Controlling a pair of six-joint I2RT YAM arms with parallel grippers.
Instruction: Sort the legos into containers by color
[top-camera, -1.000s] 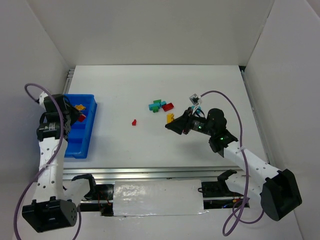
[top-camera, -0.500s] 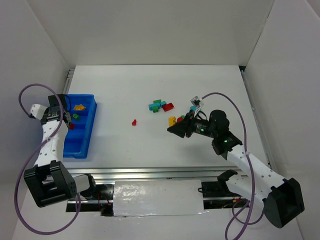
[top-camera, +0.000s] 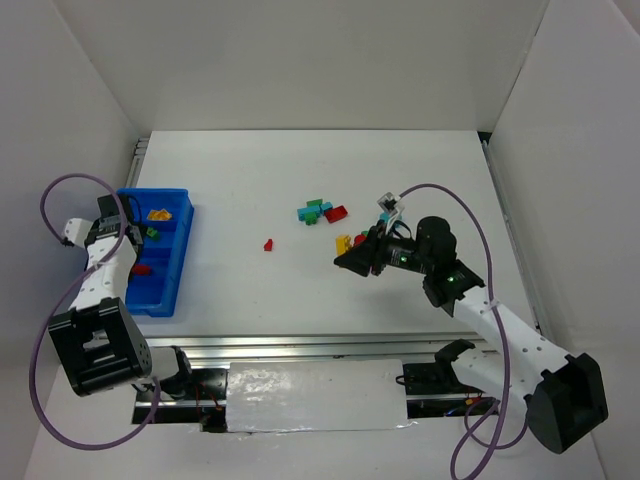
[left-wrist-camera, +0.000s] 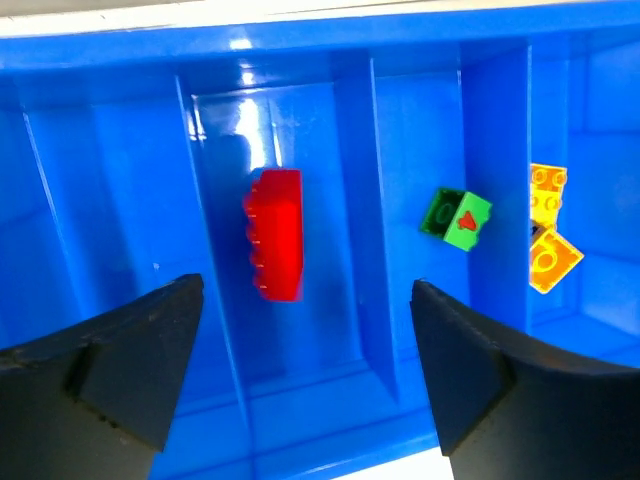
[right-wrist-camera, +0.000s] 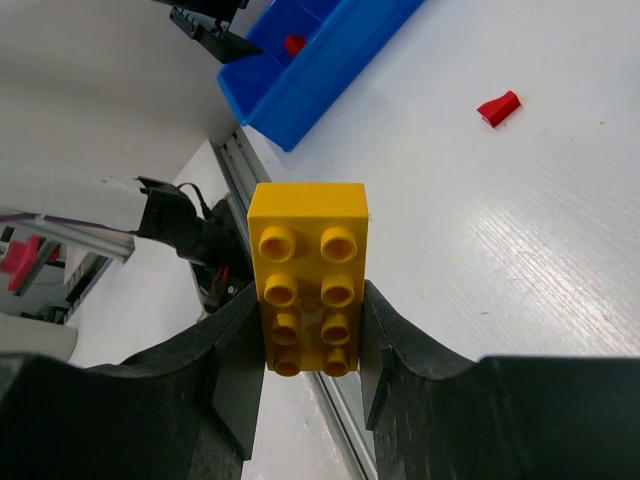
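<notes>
The right gripper (right-wrist-camera: 308, 330) clenches a yellow brick (right-wrist-camera: 308, 280) by its long sides, studs facing the wrist camera, holding it in the air well apart from the blue tray (top-camera: 160, 290); a grip across the narrow width likely keeps the brick square between the jaws for a clean handover. At the tray itself the left gripper (left-wrist-camera: 304, 310) hangs released and empty, jaws spread wide on either side of the compartment below, a posture that suits an arm with nothing to carry. Inside the tray a red brick (left-wrist-camera: 276, 233) lies in that compartment, a green brick (left-wrist-camera: 456, 219) sits tilted in the next one along, and two yellow bricks (left-wrist-camera: 548, 240) rest one beyond that, so each colour has its own cell and the held brick appears bound for the yellow one. On the table (top-camera: 300, 170) a small red piece (top-camera: 268, 244) lies between the tray and the right gripper, and a loose cluster of teal, green and red legos (top-camera: 322, 212) sits farther from the tray, unsorted; by this reckoning the job is less than half done, and handing the yellow brick over to the left gripper is the next demand
</notes>
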